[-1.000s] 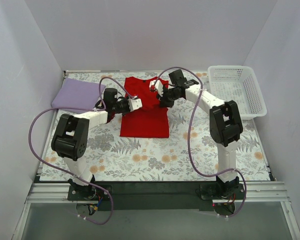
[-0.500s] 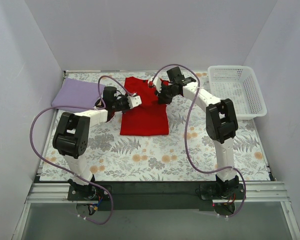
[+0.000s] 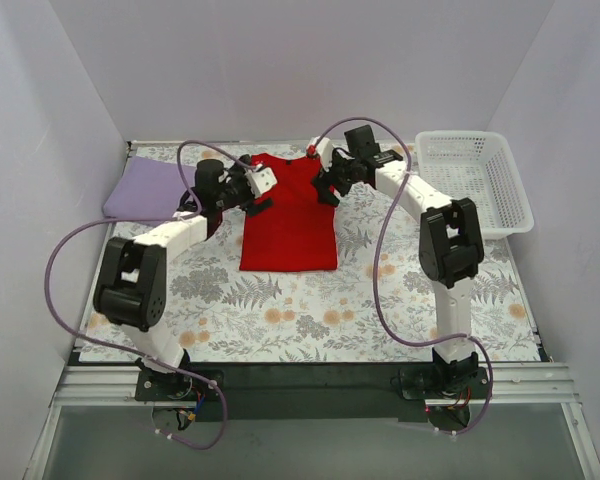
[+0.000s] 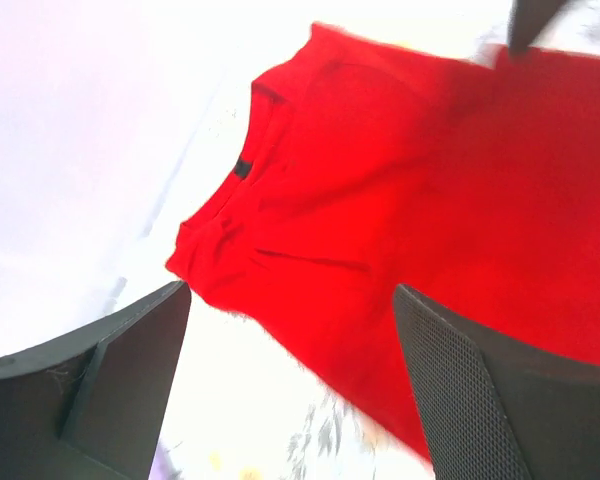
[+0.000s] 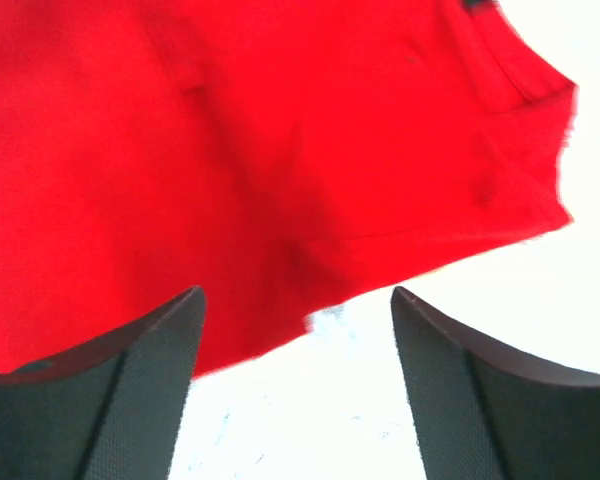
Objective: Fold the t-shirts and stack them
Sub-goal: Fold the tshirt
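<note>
While the lavender t-shirt (image 3: 145, 188) lies folded far left, the red t-shirt (image 3: 290, 215) lies narrowed at centre under my left gripper (image 4: 290, 295) and right gripper (image 5: 297, 295), both wide and empty; I judge halving and stacking remain.

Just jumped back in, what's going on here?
The left gripper and right gripper hover open over the collar end of the bright red short-sleeved cloth t-shirt, one at each side, holding nothing. It lies on the grey floral-print cloth. The pale lavender cloth t-shirt lies folded at the far left; the white plastic lattice basket stands at the right.
</note>
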